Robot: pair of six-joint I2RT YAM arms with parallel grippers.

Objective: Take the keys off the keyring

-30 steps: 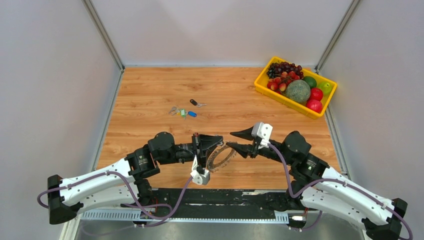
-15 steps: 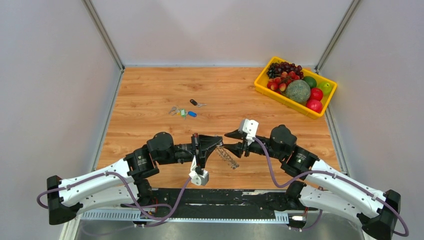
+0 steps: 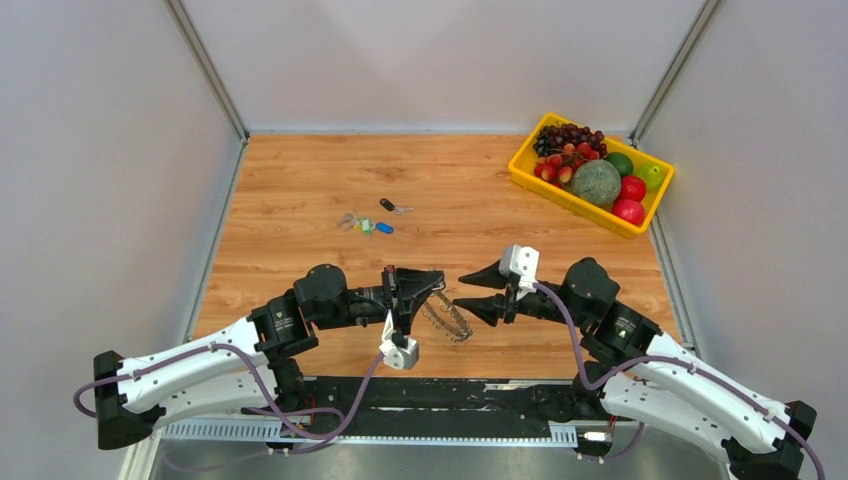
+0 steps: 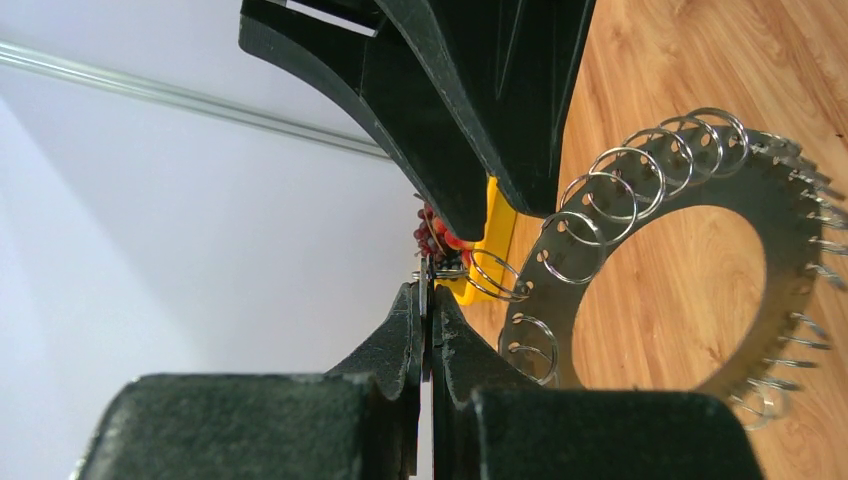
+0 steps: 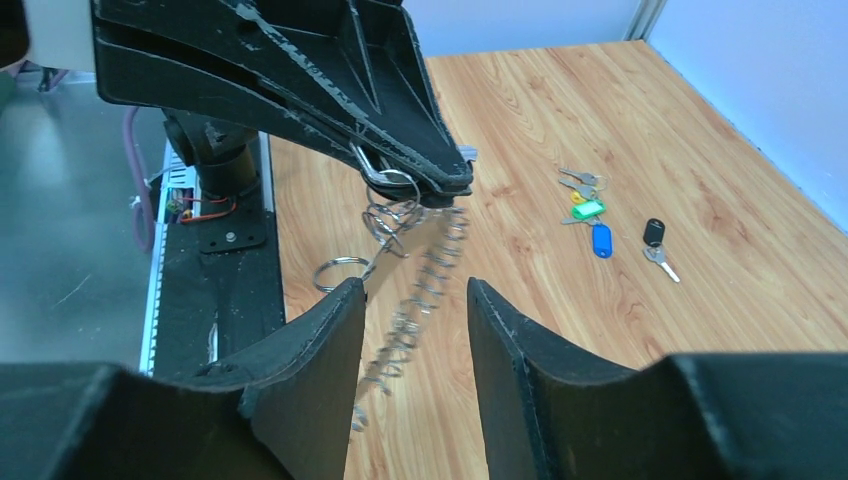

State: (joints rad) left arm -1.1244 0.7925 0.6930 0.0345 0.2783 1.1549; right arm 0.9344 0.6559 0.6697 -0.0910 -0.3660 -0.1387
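The keyring point(image 3: 450, 320) is a flat grey metal ring with several small wire split rings along its rim. I see no key on it. My left gripper point(image 3: 436, 283) is shut on a small metal piece linked to its rim and holds the ring above the table. The pinched piece shows in the left wrist view point(image 4: 430, 300), with the ring's plate point(image 4: 700, 178) to the right. My right gripper point(image 3: 462, 292) is open, just right of the ring and not touching it. In the right wrist view the ring point(image 5: 432, 268) hangs between its spread fingers point(image 5: 312, 345). Keys point(image 3: 365, 224) lie on the table.
A black-headed key point(image 3: 393, 206) lies beside the tagged keys; both show in the right wrist view point(image 5: 655, 240). A yellow fruit tray point(image 3: 521, 168) stands at the back right. Grey walls close in the table.
My right gripper moved left up to the ring, then backed off to the right, open. The ring has turned from nearly edge-on to an open oval. The left arm has barely moved.
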